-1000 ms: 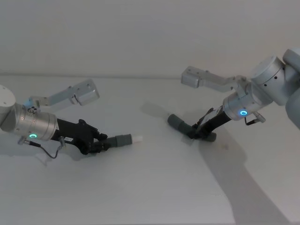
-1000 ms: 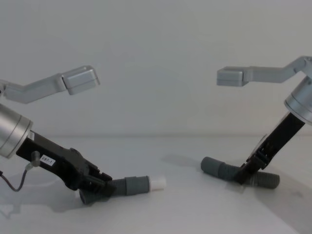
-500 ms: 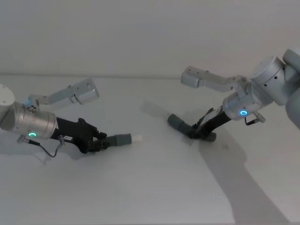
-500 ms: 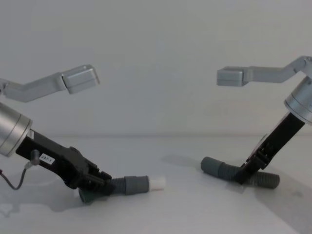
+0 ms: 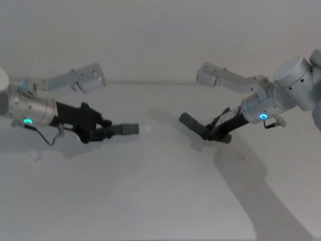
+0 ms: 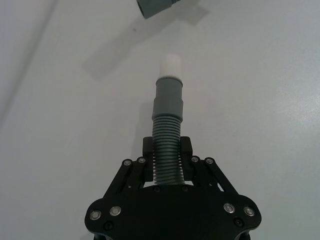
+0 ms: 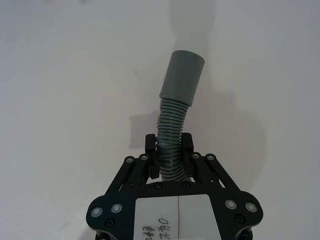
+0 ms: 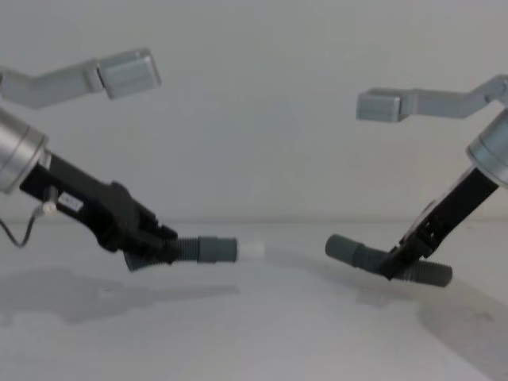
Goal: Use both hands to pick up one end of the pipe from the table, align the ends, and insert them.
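My left gripper [image 5: 105, 131] is shut on the corrugated part of one pipe piece [image 5: 120, 129] and holds it level above the table [image 5: 150, 201]. Its grey cuff [image 6: 169, 97] and white tip [image 6: 171, 65] point toward the other piece. My right gripper [image 5: 215, 134] is shut on the second pipe piece [image 5: 200, 129], whose plain grey cuff [image 5: 188, 120] points left and slightly up. In the chest view the left gripper [image 8: 163, 246] and right gripper [image 8: 394, 266] face each other, with a gap between the white tip [image 8: 252, 250] and the plain cuff [image 8: 343, 248].
The white table [image 8: 238, 341] stretches wide under both arms. The second piece's loose tail [image 8: 429, 274] hangs low behind the right gripper, close to the surface.
My left gripper has lifted its piece off the table and levelled it. The right gripper has raised its piece a little. The gap between the two ends is smaller.
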